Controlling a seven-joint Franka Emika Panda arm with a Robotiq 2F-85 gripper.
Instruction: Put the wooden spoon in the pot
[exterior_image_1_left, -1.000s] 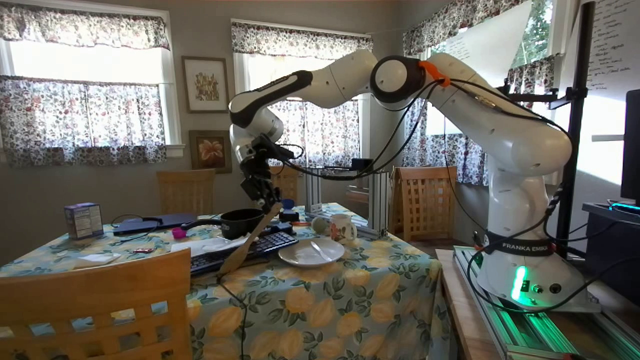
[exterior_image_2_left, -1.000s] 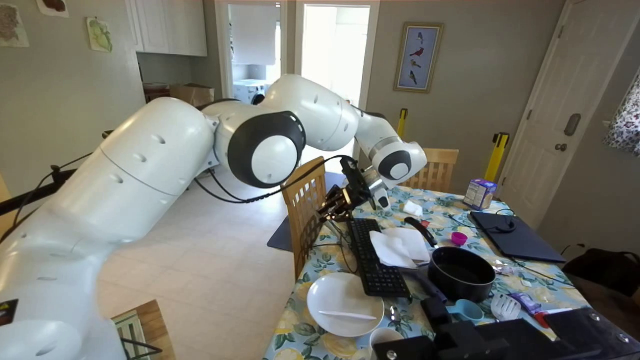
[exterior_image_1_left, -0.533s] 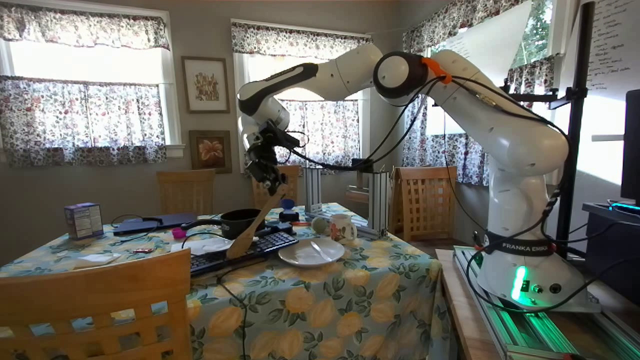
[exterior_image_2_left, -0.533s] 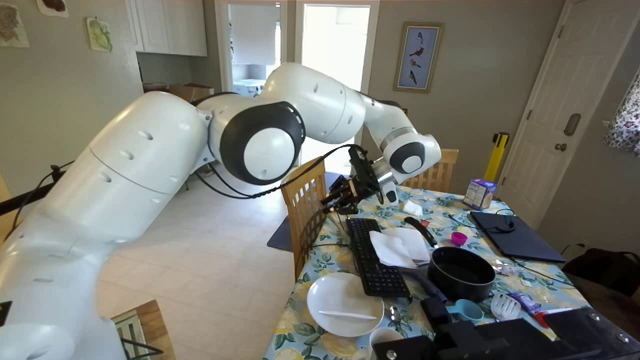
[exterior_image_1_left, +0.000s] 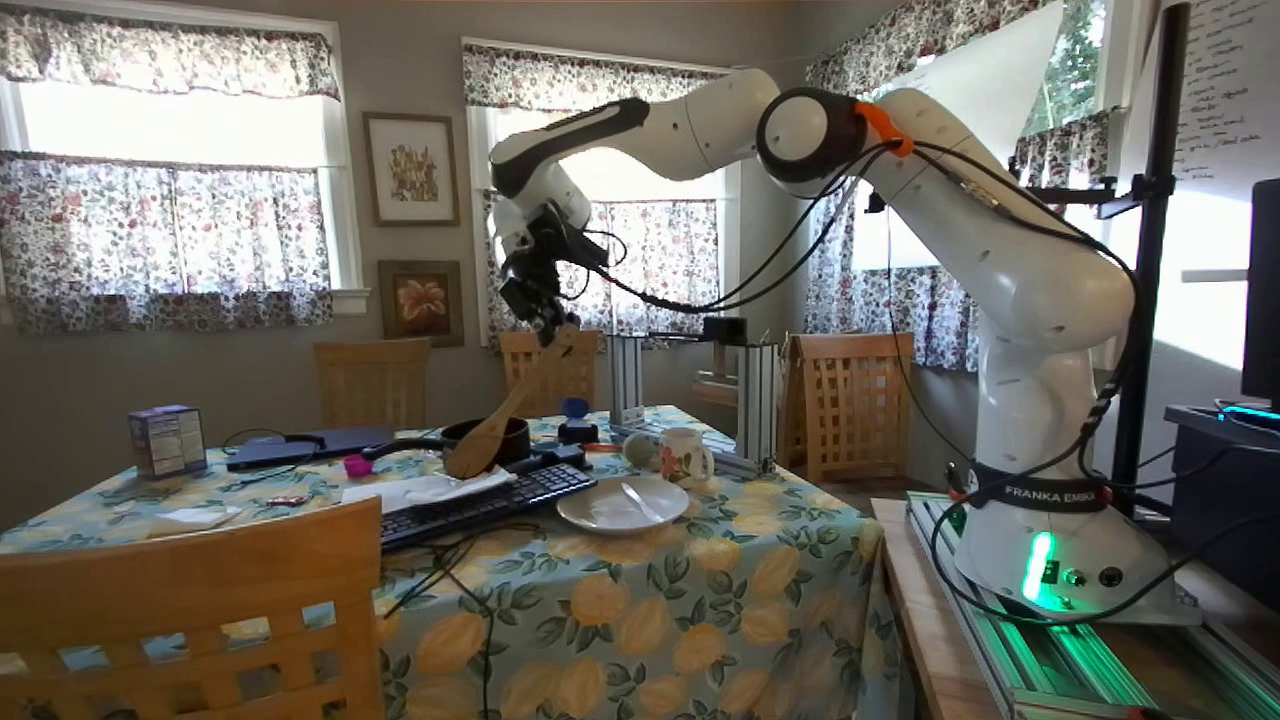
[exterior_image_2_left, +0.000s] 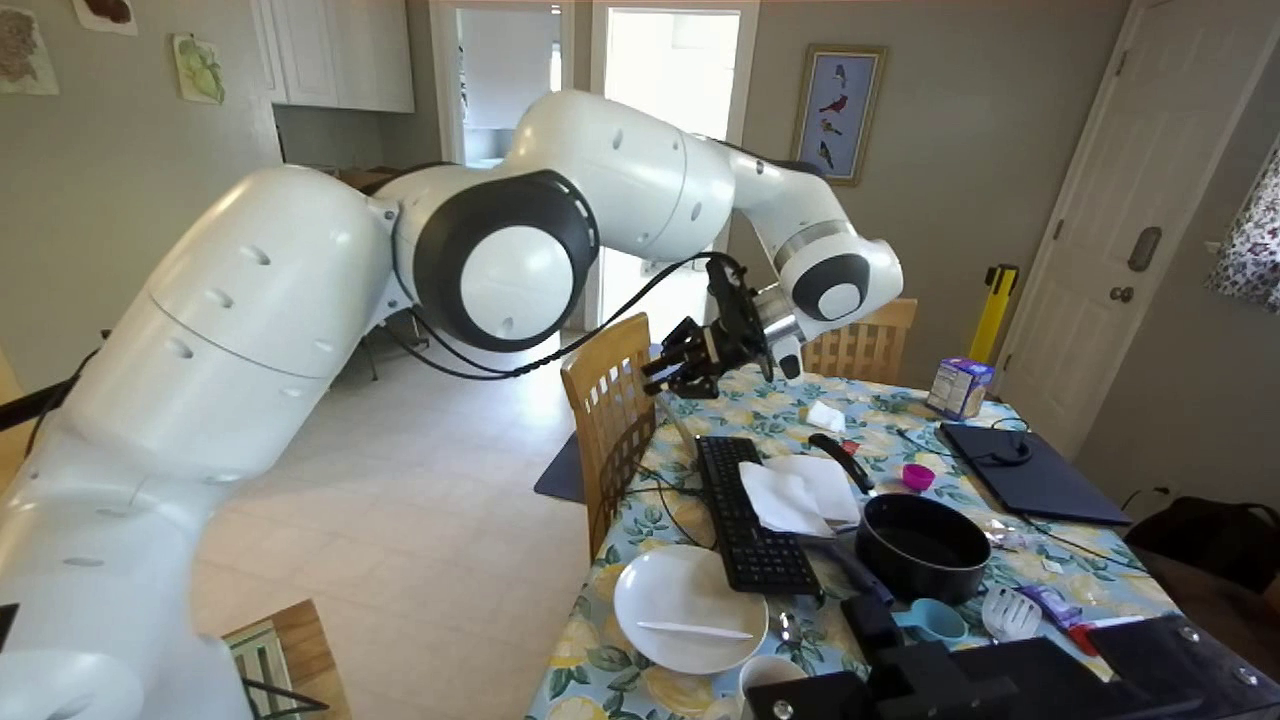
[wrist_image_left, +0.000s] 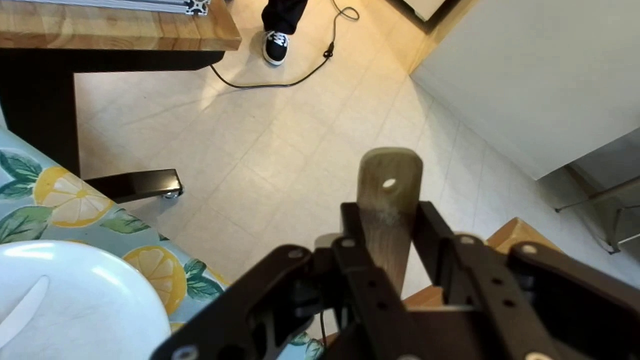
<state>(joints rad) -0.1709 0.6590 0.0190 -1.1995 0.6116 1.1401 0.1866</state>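
Note:
My gripper (exterior_image_1_left: 560, 335) is shut on the handle end of the wooden spoon (exterior_image_1_left: 483, 440). In the wrist view the gripper (wrist_image_left: 385, 207) has the holed handle (wrist_image_left: 390, 172) between its fingertips. The spoon hangs tilted, bowl end down, above the table edge and keyboard. In an exterior view its bowl overlaps the black pot (exterior_image_1_left: 517, 443), which stands behind it. In an exterior view the gripper (exterior_image_2_left: 657, 380) and thin spoon handle (exterior_image_2_left: 677, 425) are beyond the keyboard, well apart from the pot (exterior_image_2_left: 925, 575). The pot looks empty, with its handle (exterior_image_2_left: 842, 462) pointing away. It is out of the wrist view.
A keyboard (exterior_image_2_left: 750, 520) and white paper (exterior_image_2_left: 785, 500) lie between spoon and pot. A white plate (exterior_image_2_left: 655, 590) holds a white knife. A mug (exterior_image_1_left: 683, 455) and metal frame (exterior_image_1_left: 757, 400) stand nearby. A chair (exterior_image_2_left: 612, 420) is at the table edge. Cables hang there.
My gripper has risen with the spoon and moved a little right in an exterior view. The spoon's bowl has lifted from keyboard height to overlap the pot's side. The pot has not moved.

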